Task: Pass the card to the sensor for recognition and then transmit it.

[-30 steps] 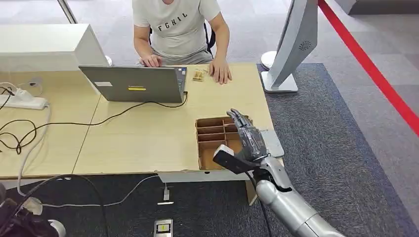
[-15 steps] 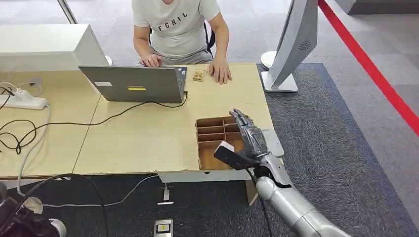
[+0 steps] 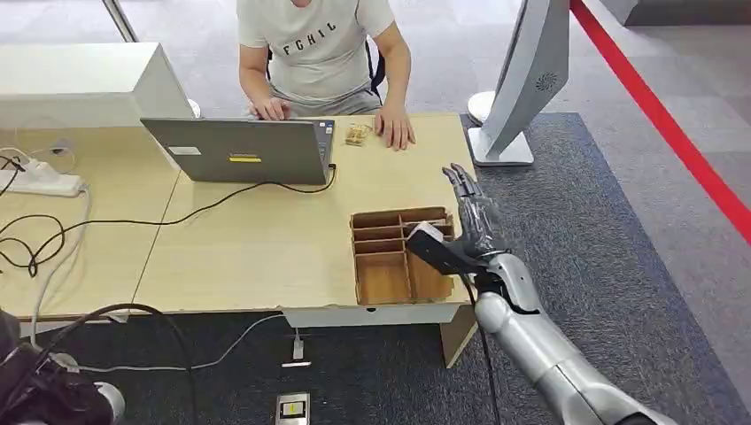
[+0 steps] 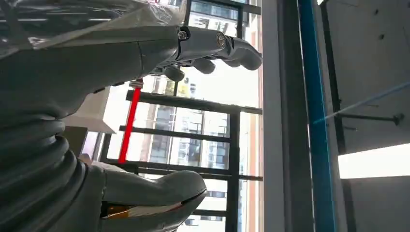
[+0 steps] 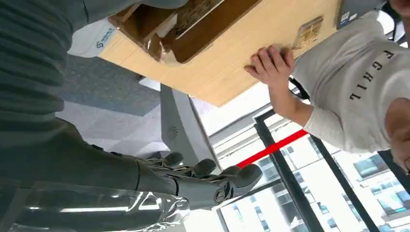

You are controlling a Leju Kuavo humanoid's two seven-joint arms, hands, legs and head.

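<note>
Right hand: fingers stretched straight and close together, thumb held apart. It hovers over the table's right edge, just beside the cardboard box. Nothing is seen between the fingers and thumb.
Left hand: fingers loosely curved, thumb well apart, holding nothing. It is turned toward windows, away from the work.
Card: judged to be the white piece with a blue logo, seen in the right wrist view at the table corner beside the box. Contact with the hand cannot be determined.
Box: divided into compartments and set near the robot's edge, probably for easy reach.
Sensor: cannot be identified with certainty.
Person: seated at the far side behind a laptop, one hand flat on the table, likely placed to receive the card.
Step in hand: judged as the approach to the card; the grasp is not yet secured.
Next move calls for: thumb and fingers closing on the thin card edge.
Risk: the flat card may slide off the corner.
</note>
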